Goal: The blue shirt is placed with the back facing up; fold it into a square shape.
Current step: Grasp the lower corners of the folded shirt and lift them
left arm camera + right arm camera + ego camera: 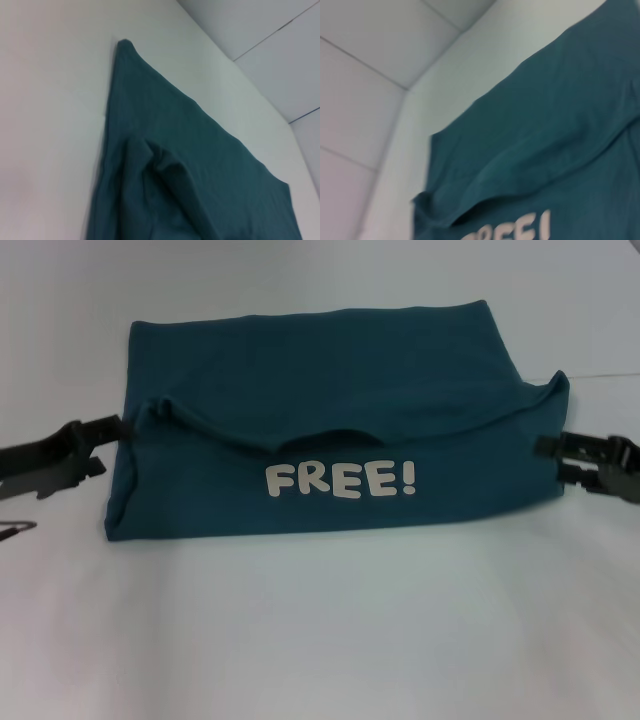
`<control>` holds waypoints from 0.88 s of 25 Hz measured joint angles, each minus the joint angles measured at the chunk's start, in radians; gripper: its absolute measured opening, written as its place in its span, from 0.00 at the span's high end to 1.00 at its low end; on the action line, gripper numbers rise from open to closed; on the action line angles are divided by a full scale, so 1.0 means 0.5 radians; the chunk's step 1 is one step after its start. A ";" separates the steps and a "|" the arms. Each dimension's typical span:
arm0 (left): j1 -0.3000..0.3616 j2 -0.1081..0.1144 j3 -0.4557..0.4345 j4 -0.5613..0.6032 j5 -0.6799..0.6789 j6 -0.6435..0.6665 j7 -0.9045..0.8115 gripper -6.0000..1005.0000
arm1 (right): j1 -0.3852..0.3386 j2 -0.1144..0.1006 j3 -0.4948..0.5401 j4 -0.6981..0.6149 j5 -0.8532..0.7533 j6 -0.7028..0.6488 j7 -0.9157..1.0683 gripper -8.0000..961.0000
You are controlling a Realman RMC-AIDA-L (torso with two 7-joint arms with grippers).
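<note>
The blue shirt (330, 430) lies on the white table, its near part folded back over itself so that a white "FREE!" print (340, 481) faces up. The fold's edge sags in the middle and rises at both side corners. My left gripper (113, 445) is at the shirt's left edge and looks open, its tips just off the cloth. At the right edge, my right gripper (547, 462) also looks open. The left wrist view shows the shirt (200, 170) with a rumpled fold, and the right wrist view shows the shirt (545, 140) with part of the print. Neither wrist view shows fingers.
The white table (320, 640) stretches on all sides of the shirt. A thin cable sticks in at the left edge below my left arm. Wall panels (365, 75) rise behind the table.
</note>
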 joint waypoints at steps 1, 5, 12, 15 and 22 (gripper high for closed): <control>0.033 0.000 -0.007 -0.004 -0.045 0.033 0.028 0.21 | -0.027 -0.003 0.037 0.035 0.021 -0.070 -0.045 0.15; 0.101 -0.006 -0.042 -0.029 -0.084 0.098 0.077 0.22 | -0.080 -0.008 0.123 0.114 0.034 -0.246 -0.170 0.15; 0.062 -0.017 -0.050 -0.206 -0.088 0.013 0.223 0.22 | -0.092 0.002 0.160 0.131 0.039 -0.335 -0.238 0.15; 0.017 -0.021 -0.049 -0.273 -0.089 -0.060 0.357 0.22 | -0.088 0.009 0.161 0.132 0.041 -0.341 -0.252 0.15; -0.015 -0.022 -0.034 -0.355 -0.078 -0.189 0.478 0.22 | -0.096 0.011 0.165 0.133 0.043 -0.337 -0.257 0.15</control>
